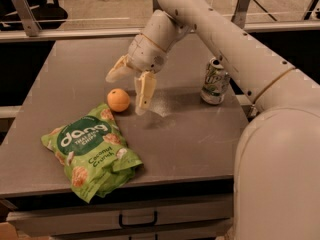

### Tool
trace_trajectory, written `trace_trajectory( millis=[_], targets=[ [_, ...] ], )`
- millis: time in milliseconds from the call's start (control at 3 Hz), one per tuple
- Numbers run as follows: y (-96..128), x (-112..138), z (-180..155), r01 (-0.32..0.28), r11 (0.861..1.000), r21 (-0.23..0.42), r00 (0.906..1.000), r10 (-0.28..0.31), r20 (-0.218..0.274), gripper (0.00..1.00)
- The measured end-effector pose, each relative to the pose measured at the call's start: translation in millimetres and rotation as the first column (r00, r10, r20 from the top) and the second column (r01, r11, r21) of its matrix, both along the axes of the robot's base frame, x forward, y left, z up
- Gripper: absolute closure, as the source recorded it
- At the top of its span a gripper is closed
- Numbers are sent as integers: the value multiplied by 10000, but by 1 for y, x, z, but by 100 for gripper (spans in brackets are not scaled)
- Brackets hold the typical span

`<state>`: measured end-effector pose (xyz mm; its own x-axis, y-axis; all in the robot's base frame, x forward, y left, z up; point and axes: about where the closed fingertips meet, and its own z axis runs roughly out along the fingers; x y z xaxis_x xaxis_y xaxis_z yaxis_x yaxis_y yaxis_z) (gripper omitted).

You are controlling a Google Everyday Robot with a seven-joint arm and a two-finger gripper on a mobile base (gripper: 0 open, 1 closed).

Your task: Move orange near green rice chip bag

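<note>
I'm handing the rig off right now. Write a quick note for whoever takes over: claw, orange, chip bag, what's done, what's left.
Claw: open, low over the table, fingers spread around the orange, not gripping it.
Orange: resting on the table, right by the top edge of the green rice chip bag.
Bag: lying flat near the table's front edge. The soda can stands apart, beyond the arm.
Done: the orange looks placed near the bag.
Left: probably just lift the claw clear without nudging the orange.
</note>
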<state>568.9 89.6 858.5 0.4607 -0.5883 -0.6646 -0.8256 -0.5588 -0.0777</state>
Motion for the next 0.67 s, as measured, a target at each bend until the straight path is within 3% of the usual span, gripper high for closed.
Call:
trace_trajectory(
  millis=[333,667],
  targets=[
    [0,-1,-2,-5,10000,-27,10000,4,-57,0],
    [-9,6,17,402,9991,-116,9984,-397,397,0]
  ],
)
